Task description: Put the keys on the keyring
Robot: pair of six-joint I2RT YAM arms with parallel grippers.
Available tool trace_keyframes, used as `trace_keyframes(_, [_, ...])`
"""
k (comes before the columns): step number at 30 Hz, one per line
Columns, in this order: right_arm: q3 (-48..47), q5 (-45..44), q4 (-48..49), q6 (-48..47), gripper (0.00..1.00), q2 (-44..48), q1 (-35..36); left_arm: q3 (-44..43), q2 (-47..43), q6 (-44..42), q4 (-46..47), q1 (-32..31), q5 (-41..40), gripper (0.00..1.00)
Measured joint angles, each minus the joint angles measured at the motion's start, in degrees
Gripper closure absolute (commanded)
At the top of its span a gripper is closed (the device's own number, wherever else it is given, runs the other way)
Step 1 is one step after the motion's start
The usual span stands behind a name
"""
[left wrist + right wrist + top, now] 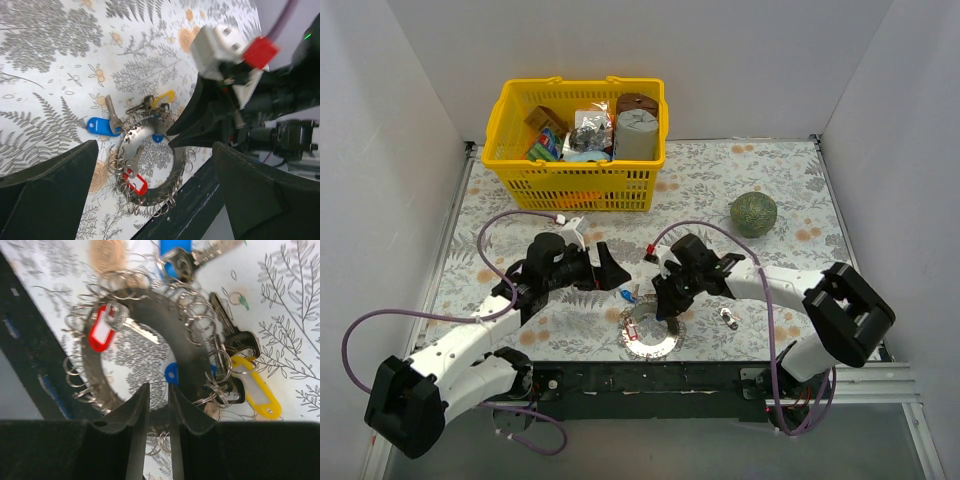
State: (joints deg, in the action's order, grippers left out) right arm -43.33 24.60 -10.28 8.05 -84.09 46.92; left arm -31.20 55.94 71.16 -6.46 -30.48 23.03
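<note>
The keyring [655, 348] is a flat silver toothed ring at the table's near edge, hung with many small wire rings. It also shows in the left wrist view [177, 165] and the right wrist view [165, 315]. A red-tagged key [100, 332] hangs on its rim. A blue-tagged key [98, 126] and a yellow-tagged key [255, 387] lie at its far side. My right gripper [157, 387] is closed to a narrow gap over the ring's rim [665, 308]. My left gripper [155, 145] is open and empty, hovering just behind the ring [610, 268].
A yellow basket [580, 190] full of items stands at the back. A greenish ball [753, 214] sits to the right. A loose key [728, 318] lies right of the ring. The black table edge [650, 378] runs just below the ring.
</note>
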Motion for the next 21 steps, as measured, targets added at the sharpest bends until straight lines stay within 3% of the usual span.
trace_keyframes(8, [-4.0, -4.0, 0.3, 2.6, 0.72, -9.1, 0.7, 0.0, -6.5, 4.5, -3.1, 0.3, -8.8, 0.02])
trace_keyframes(14, [-9.5, -8.7, 0.9, 5.5, 0.73, -13.6, 0.1, 0.7, -0.6, 5.6, -3.5, 0.4, -6.9, 0.02])
trace_keyframes(21, [-9.9, -12.9, 0.4, 6.7, 0.72, -12.7, -1.2, 2.5, 5.7, 6.4, -3.7, 0.4, -4.1, 0.02])
